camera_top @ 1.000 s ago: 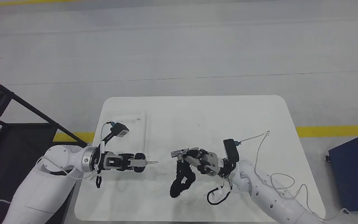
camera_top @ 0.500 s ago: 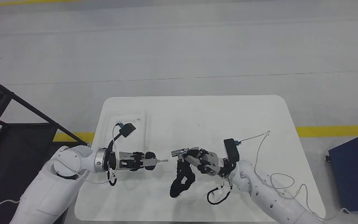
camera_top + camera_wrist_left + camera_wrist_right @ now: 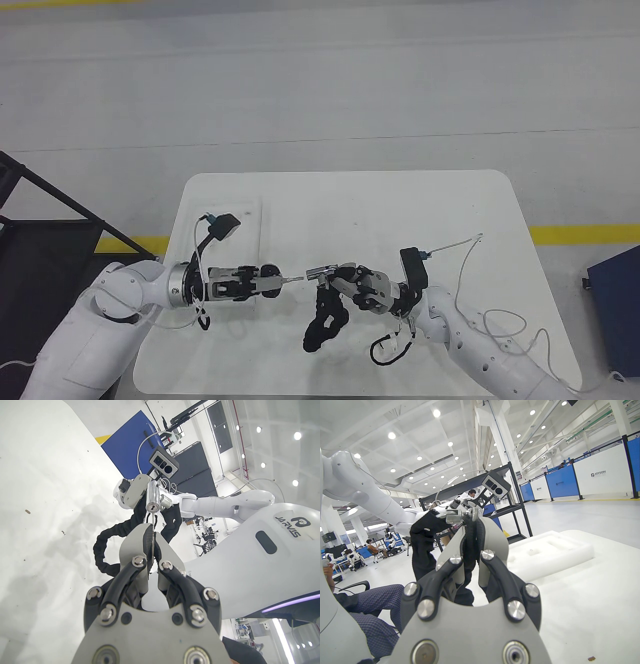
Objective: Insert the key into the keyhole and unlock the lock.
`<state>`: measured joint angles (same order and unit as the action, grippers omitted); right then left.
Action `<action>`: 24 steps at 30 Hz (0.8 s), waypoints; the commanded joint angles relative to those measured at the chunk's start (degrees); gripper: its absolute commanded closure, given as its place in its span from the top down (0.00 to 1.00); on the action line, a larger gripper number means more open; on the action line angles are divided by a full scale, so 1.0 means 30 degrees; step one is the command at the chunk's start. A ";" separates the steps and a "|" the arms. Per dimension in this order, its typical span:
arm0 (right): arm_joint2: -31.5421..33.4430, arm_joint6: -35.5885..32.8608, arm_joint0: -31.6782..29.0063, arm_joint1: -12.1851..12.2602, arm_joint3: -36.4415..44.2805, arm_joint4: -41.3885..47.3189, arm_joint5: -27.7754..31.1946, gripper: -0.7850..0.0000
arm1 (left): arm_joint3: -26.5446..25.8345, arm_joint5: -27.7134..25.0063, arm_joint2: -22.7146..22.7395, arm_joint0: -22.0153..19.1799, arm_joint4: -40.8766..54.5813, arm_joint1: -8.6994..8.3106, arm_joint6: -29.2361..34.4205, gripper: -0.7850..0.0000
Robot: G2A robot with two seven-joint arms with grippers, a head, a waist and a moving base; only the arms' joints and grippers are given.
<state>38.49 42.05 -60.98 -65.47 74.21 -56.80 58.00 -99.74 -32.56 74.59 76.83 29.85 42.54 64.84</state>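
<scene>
Above the white bench (image 3: 400, 210), the black-sleeved cable lock (image 3: 322, 325) hung clamped in the right gripper (image 3: 343, 281). The left gripper (image 3: 150, 536) pinched the key (image 3: 152, 522). Insertion seemed in hand, with the tip just short of the keyhole (image 3: 152, 507). The next move called for a straight, aligned push, then a turn.

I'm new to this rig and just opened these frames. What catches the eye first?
Mid-table, the left gripper pinches a thin key aimed at the keyhole of a chrome lock, which is clamped in the right gripper. The lock's black cable hangs in a loop over the white table.
</scene>
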 commanded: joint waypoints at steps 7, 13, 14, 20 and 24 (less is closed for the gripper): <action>0.0000 0.0000 0.0000 0.0000 0.0000 0.0000 0.0000 0.00 | 0.0204 0.0183 -0.0365 -0.0384 0.0090 0.0179 0.0155 0.00; 0.0000 0.0000 0.0000 0.0000 0.0000 0.0000 0.0000 0.00 | 0.0406 0.0185 -0.0562 -0.0599 0.0373 0.0302 0.0350 0.00; 0.0000 0.0000 0.0000 0.0000 0.0000 0.0000 0.0000 0.00 | 0.0441 0.0195 -0.0563 -0.0636 0.0409 0.0316 0.0402 0.00; 0.0000 0.0000 0.0000 0.0000 0.0000 0.0000 0.0000 0.00 | 0.0482 0.0255 -0.0602 -0.0854 0.0190 0.0402 0.0549 0.00; 0.0000 0.0000 0.0000 0.0000 0.0000 0.0000 0.0000 0.00 | 0.0449 0.0255 -0.0617 -0.0930 -0.0208 0.0462 0.0355 0.00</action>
<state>38.49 42.05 -60.98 -65.47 74.21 -56.80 58.00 -98.36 -31.78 72.72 74.06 29.62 43.88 66.15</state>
